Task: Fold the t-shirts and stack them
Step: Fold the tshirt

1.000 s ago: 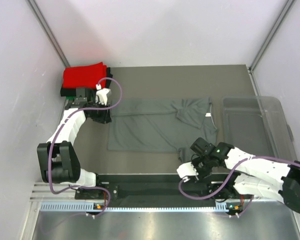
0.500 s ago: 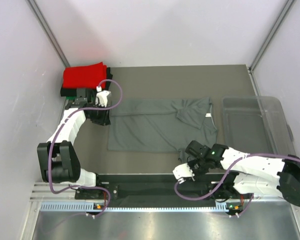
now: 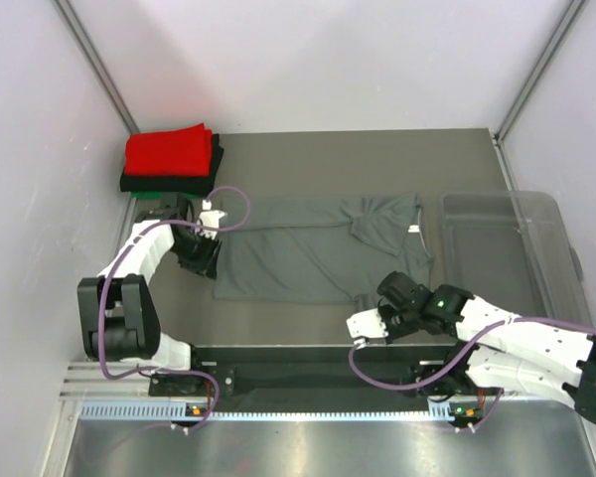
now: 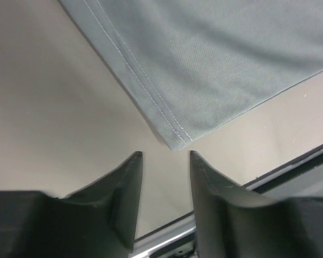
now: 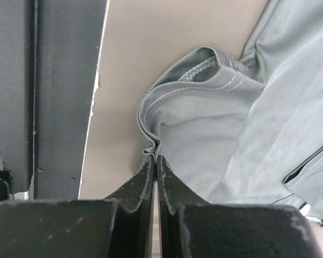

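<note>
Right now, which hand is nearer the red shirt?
Left. The left hand hovers near the red shirt, at a corner of the grey shirt; the right hand is far across, pinching its edge.

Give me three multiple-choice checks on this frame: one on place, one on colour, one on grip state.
1. How does the right pincer stand to the grey t-shirt?
A. shut on a fold of its edge
B. open above it
C. shut, clear of it

2. Where is the folded stack?
A. near right
B. on the grey t-shirt
C. far-left corner of the table

3. Which colour tops the stack?
A. green
B. red
C. black

Key:
1 A: the right wrist view shows cloth pinched between its closed jaws.
2 C: the top view shows it at the far left.
3 B: a red shirt lies uppermost.
</note>
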Controlling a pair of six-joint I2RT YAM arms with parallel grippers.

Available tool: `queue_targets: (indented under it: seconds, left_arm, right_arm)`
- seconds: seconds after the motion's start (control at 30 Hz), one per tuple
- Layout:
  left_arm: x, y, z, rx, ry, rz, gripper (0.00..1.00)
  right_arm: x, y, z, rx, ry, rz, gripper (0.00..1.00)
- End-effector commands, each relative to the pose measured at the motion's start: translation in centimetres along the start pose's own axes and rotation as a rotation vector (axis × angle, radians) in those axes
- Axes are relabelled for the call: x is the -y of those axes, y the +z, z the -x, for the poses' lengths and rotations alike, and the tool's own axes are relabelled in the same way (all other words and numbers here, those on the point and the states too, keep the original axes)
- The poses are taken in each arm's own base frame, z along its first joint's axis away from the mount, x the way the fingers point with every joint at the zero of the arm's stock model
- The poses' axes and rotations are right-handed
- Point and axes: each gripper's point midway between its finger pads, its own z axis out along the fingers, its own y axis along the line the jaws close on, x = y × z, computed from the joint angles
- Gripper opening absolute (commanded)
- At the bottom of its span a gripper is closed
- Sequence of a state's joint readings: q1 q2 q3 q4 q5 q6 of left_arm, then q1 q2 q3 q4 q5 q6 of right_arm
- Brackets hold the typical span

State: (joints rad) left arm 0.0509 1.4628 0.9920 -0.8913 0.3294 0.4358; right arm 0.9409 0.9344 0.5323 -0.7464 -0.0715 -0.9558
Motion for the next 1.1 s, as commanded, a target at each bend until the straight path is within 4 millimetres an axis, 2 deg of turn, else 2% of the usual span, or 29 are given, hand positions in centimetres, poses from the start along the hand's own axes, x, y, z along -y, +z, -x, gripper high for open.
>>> queue_targets:
  seconds: [0.0, 0.23, 0.3, 0.53, 0.9, 1.03, 1.07]
  left_arm:
    - [0.4, 0.9, -1.7, -0.072, 0.015, -0.048, 0.47]
    - [1.4, 2.3, -2.5, -0.127, -0.011, -0.146, 0.54]
    - [1.6, 2.4, -2.8, -0.146, -0.012, -0.160, 0.59]
    - [1.4, 3.1, -3.8, -0.181, -0.015, -0.160, 0.62]
    - [1.5, 4.3, -4.9, -0.234, -0.036, -0.193, 0.55]
    - [1.6, 4.5, -4.5, -0.238, -0.043, -0.214, 0.49]
    - [1.6, 4.5, -4.5, -0.240, -0.046, -0.216, 0.45]
  right_arm:
    - [2.1, -1.1, 0.8, 0.027, 0.047, -0.074, 0.00]
    - [2.1, -0.9, 0.6, 0.025, 0.060, -0.077, 0.00]
    - [2.1, -0.9, 0.5, 0.022, 0.061, -0.079, 0.00]
    - [2.2, -0.7, 0.5, 0.024, 0.064, -0.079, 0.00]
    - [2.3, -0.5, 0.5, 0.022, 0.066, -0.081, 0.00]
    - [2.3, -0.2, 0.6, 0.020, 0.066, -0.078, 0.00]
    - [2.4, -0.2, 0.6, 0.020, 0.068, -0.078, 0.00]
